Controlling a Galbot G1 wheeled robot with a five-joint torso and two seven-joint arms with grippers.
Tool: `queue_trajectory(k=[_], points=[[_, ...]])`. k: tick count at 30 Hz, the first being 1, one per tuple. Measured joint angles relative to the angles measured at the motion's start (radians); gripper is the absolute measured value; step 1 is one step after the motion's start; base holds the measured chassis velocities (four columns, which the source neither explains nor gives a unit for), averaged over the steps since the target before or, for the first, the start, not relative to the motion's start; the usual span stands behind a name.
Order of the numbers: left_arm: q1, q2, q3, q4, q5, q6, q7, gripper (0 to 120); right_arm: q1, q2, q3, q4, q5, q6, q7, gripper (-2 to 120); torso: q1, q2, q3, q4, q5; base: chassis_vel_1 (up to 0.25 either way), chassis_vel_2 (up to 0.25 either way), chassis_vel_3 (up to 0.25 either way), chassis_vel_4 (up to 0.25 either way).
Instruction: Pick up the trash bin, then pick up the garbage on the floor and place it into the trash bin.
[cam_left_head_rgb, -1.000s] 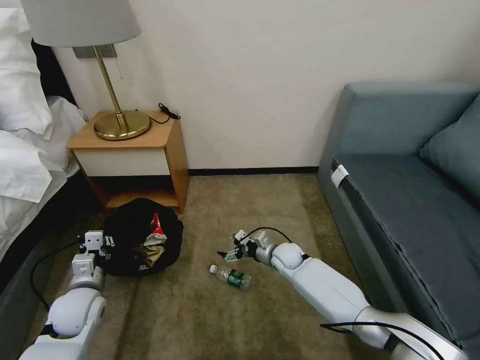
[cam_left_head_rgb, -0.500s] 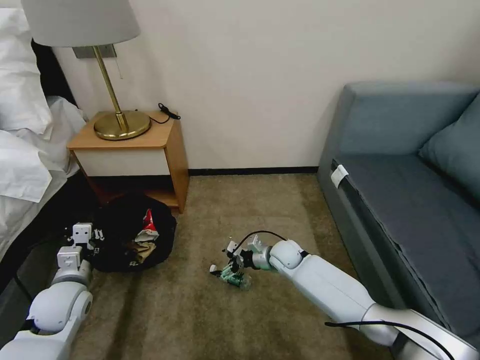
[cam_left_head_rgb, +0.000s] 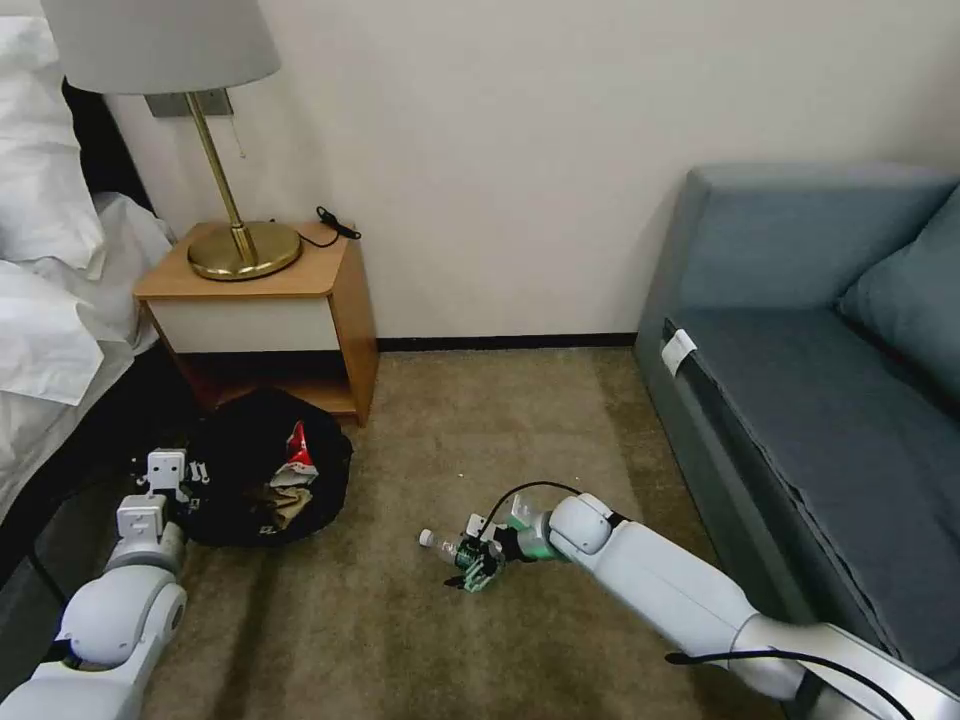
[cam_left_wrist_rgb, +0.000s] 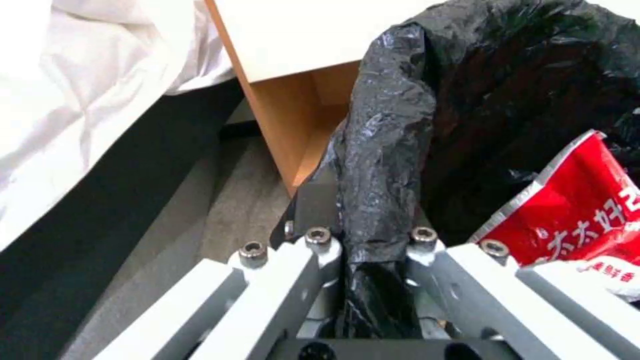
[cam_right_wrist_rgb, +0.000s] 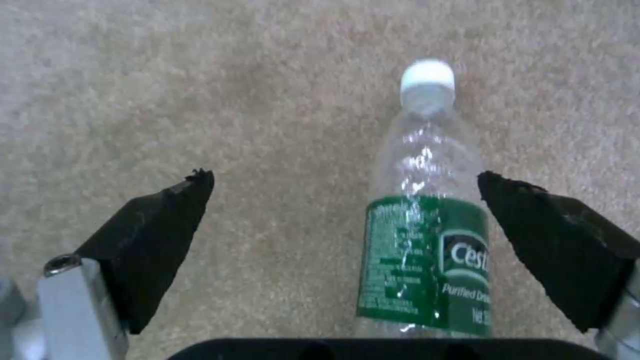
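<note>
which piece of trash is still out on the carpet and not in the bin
The clear bottle with the green label, lying on its side between the open right gripper fingers. The red wrapper and crumpled paper sit inside the bin.

Room was a pretty standard hotel setup. Tan carpet (cam_left_head_rgb: 420, 640) on the floor, plain cream wall (cam_left_head_rgb: 500, 150) with a dark baseboard (cam_left_head_rgb: 505, 342) along the bottom. A wooden nightstand (cam_left_head_rgb: 270, 310) sat in the corner with a brass lamp (cam_left_head_rgb: 225, 200) on top and a black cable (cam_left_head_rgb: 335, 222) lying beside its base. White bedding (cam_left_head_rgb: 50, 290) hung off the bed just beside it. A blue-grey sofa (cam_left_head_rgb: 820, 400) ran along the other side, cushion (cam_left_head_rgb: 905, 290) propped in its corner.
</note>
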Motion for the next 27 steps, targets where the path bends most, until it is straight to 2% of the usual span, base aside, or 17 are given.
queue_trajectory(k=[14,16,17,19,21,23,25,27], points=[[-0.006,-0.026,0.014,0.001,0.016,0.000,0.002,4,0.014,0.071,0.029,-0.147,-0.060,0.045,0.020,100,0.000,0.000,0.000,-0.0001,0.0000,0.000,0.000,0.000,0.000],[-0.004,-0.031,0.018,0.000,0.018,-0.001,0.003,4,0.015,0.084,0.037,-0.174,-0.072,0.053,0.018,93,0.000,0.000,0.000,-0.0001,-0.0001,0.000,0.000,0.000,0.000],[-0.004,-0.031,0.018,0.000,0.018,-0.001,0.003,4,0.015,0.084,0.037,-0.174,-0.072,0.053,0.018,93,0.000,0.000,0.000,-0.0001,-0.0001,0.000,0.000,0.000,0.000],[-0.005,-0.037,0.019,0.000,0.022,-0.002,0.004,4,0.012,0.087,0.042,-0.191,-0.091,0.059,0.013,82,0.000,0.000,0.000,-0.0001,-0.0001,0.000,0.000,0.000,0.000],[-0.005,-0.037,0.019,-0.001,0.022,-0.002,0.004,4,0.011,0.087,0.043,-0.191,-0.093,0.060,0.012,79,0.000,0.000,0.000,-0.0001,-0.0001,0.000,0.000,0.000,0.000],[-0.003,-0.038,0.019,-0.010,0.022,-0.002,0.004,4,0.009,0.087,0.050,-0.196,-0.097,0.062,0.011,67,0.000,0.000,0.000,-0.0001,0.0000,0.000,0.000,0.000,0.000],[-0.003,-0.038,0.019,-0.011,0.022,-0.002,0.004,4,0.009,0.087,0.051,-0.198,-0.098,0.063,0.010,64,0.000,0.000,0.000,-0.0001,0.0001,0.000,0.000,0.000,0.000],[0.000,-0.040,0.018,-0.012,0.022,-0.002,0.004,4,0.007,0.090,0.057,-0.209,-0.106,0.072,0.007,53,0.000,0.000,0.000,-0.0002,-0.0001,0.000,0.000,0.000,0.000]])
